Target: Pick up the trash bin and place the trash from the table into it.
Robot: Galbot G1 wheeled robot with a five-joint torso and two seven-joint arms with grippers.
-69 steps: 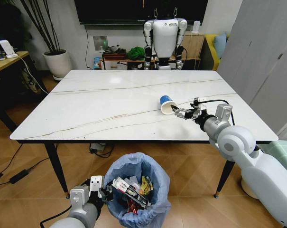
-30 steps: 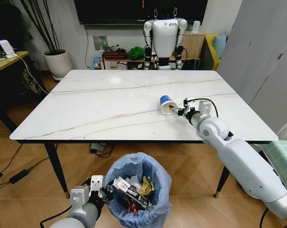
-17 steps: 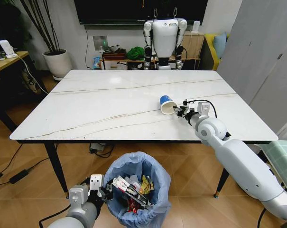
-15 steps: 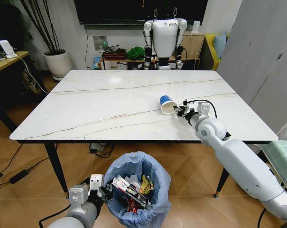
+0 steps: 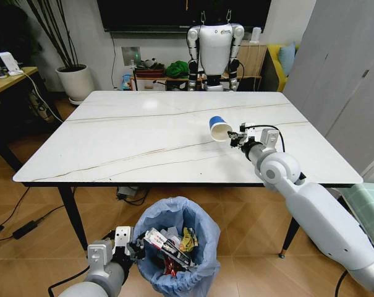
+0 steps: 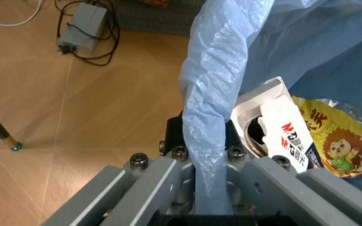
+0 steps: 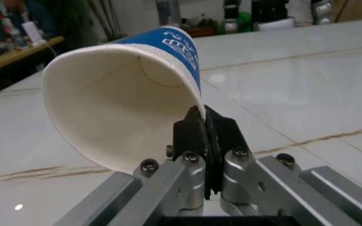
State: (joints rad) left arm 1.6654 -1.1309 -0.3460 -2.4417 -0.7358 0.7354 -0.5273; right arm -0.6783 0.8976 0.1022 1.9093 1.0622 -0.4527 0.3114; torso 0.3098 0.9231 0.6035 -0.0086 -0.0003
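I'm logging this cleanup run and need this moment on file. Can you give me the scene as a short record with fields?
right gripper: shut on the rim of the blue paper cup, held on its side just above the table
left gripper: shut on the bag edge of the trash bin, below the table's near edge
bin contents: yellow snack wrapper, black-white-red wrapper
trash on table: none seen besides the held cup

Cup (image 5: 220,128) over tabletop (image 5: 137,139), right side, in right hand (image 5: 237,137). Bin (image 5: 174,247) held off floor before tabletop, left hand (image 5: 132,249) on its left.
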